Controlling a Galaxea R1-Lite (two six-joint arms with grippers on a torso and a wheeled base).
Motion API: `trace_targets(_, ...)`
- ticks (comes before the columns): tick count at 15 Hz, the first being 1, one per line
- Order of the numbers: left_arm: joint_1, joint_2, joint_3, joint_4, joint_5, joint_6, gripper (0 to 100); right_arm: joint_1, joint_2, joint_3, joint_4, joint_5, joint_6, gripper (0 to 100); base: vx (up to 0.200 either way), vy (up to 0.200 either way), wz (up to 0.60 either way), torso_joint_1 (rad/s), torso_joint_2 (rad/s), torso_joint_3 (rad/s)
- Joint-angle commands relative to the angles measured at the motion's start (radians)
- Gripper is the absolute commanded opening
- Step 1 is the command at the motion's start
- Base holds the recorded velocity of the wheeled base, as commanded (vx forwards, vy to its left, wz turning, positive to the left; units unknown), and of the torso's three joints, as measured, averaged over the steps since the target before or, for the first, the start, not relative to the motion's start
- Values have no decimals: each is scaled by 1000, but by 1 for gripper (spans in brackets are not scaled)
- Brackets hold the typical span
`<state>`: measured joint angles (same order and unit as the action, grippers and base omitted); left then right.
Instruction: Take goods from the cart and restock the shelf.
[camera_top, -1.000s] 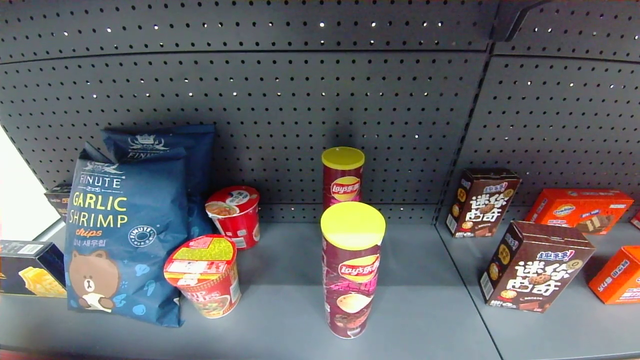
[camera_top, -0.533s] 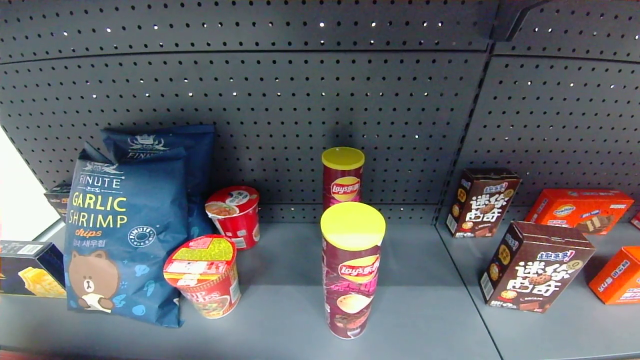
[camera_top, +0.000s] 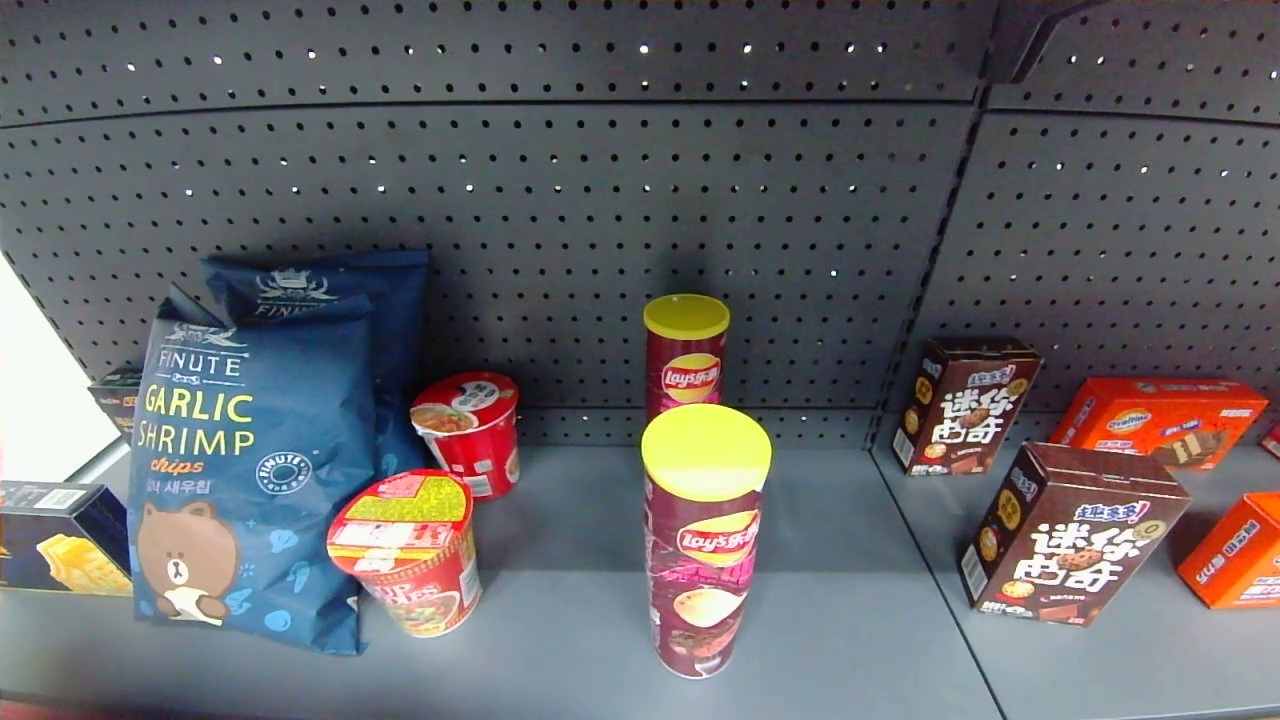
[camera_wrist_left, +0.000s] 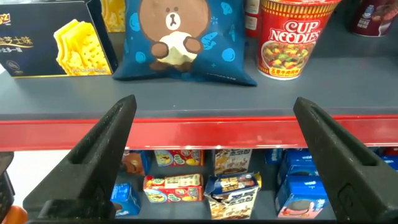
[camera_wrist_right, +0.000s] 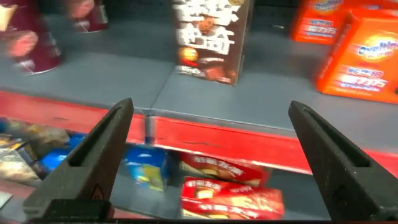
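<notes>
1. The chip bag (camera_top: 250, 480) is navy blue with a brown bear print.
2. The chip canister (camera_top: 703, 560) is maroon with a yellow lid.
3. The cup noodles (camera_top: 410, 555) are red.
4. The cookie box (camera_top: 1070, 535) is brown and the wafer box (camera_top: 1160, 415) orange.
5. The pegboard (camera_top: 560, 200) is dark grey, dotted with holes.
6. The shelf edge (camera_wrist_left: 205, 132) is red.

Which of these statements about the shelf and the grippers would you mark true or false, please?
1. The front chip can and the back chip can both stand upright. True.
2. The left gripper holds a noodle cup. False: it is open and empty.
3. The front noodle cup stands right beside the blue chip bag. True.
4. The front brown box lies flat. False: it stands upright.
5. The right gripper is shut. False: it is open.
</notes>
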<state>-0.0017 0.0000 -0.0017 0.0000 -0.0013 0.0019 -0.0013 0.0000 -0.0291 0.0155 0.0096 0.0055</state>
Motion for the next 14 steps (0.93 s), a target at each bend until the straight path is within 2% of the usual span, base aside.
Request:
trace_targets(1, 0, 0, 0, 0, 0, 0, 100, 0, 0, 29, -22, -63, 19, 100, 0, 0, 0, 0, 0, 0)
trace_targets(3, 0, 0, 0, 0, 0, -2, 100, 0, 0, 29, -20, -30, -4, 100, 0, 0, 0, 0, 0, 0)
trace_targets(14, 0, 0, 0, 0, 1, -3, 100, 0, 0, 29, -22, -25, -6, 100, 0, 0, 0, 0, 0, 0)
